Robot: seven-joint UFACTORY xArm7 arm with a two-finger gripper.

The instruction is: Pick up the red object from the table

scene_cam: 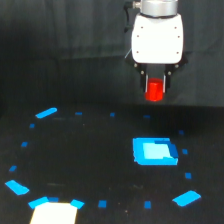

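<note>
The red object (154,90) is a small bright red block held between the fingers of my gripper (155,91). The gripper hangs from a white housing at the top right of the exterior view and is shut on the block. The block is in the air, well above the black table (90,160). Its upper part is visible between the dark fingers. It hangs roughly above and behind the larger blue rectangle (155,151).
Small blue tape marks ring the table, with longer blue patches at the left (46,113), lower left (17,187) and lower right (186,199). A bright white patch (54,212) sits at the bottom edge. A dark curtain forms the background.
</note>
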